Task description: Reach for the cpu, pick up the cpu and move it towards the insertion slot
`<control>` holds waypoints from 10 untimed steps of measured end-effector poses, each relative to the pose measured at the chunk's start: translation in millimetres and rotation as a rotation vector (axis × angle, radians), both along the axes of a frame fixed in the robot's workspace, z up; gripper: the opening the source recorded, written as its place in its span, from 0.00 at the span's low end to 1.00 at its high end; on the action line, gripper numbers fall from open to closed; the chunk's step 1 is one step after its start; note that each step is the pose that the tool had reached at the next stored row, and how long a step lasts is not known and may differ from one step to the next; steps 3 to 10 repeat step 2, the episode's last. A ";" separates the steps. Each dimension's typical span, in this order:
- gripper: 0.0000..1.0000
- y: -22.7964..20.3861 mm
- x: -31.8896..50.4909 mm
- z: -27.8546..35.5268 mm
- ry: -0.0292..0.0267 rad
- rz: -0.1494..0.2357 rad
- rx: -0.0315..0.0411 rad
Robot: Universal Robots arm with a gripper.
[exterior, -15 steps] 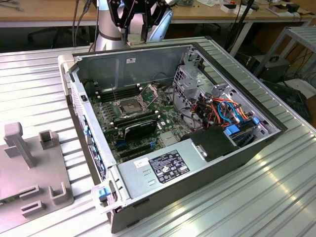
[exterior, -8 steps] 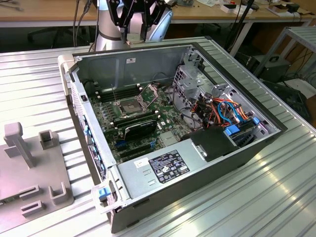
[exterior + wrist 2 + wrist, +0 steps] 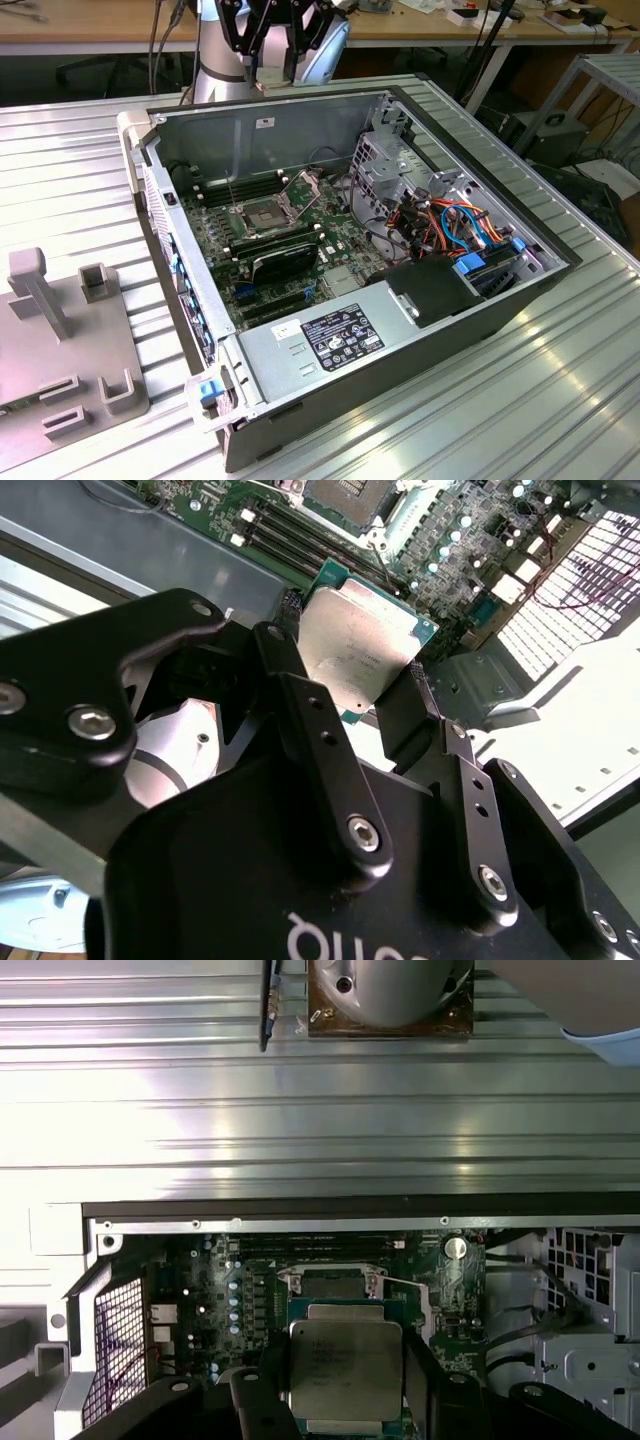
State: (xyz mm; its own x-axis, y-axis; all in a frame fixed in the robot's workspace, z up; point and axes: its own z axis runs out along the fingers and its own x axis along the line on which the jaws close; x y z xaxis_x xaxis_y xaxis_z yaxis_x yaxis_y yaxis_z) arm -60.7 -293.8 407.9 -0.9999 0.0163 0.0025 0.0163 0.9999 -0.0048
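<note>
The gripper [image 3: 365, 690] pinches the cpu [image 3: 358, 648] between its black fingers [image 3: 285, 695], one on each side of the silver lid, as both wrist views show. The chip's lower edge is in view between the fingers. In the exterior view the gripper [image 3: 272, 62] hangs above the rear wall of the open computer case [image 3: 250, 125], cut off by the frame's top. The insertion slot [image 3: 262, 214] lies open on the motherboard [image 3: 215, 240] below; in the first wrist view the cpu [image 3: 345, 1370] seems to overlap the slot's frame [image 3: 335, 1282].

No print reads clearly: the power supply label [image 3: 341, 338] (white-on-black) stays illegible.
</note>
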 end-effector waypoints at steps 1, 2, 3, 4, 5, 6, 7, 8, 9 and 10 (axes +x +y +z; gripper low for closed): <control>0.55 0.1 0.0 0.0 0.0001 0.000 0.0000; 0.55 0.3 0.0 -0.1 0.0000 0.000 0.0000; 0.55 0.3 0.0 -0.1 0.0000 0.000 0.0000; 0.55 0.3 0.0 -0.1 0.0000 0.000 0.0000; 0.55 0.3 0.0 -0.1 0.0000 0.000 0.0000; 0.55 0.3 0.0 -0.1 0.0000 0.000 0.0000; 0.55 0.3 0.0 -0.1 0.0000 0.000 0.0000; 0.55 0.3 0.0 -0.1 0.0000 0.000 0.0000; 0.55 0.3 0.0 -0.1 0.0000 0.000 0.0000; 0.55 0.3 0.0 -0.1 0.0000 0.000 0.0000</control>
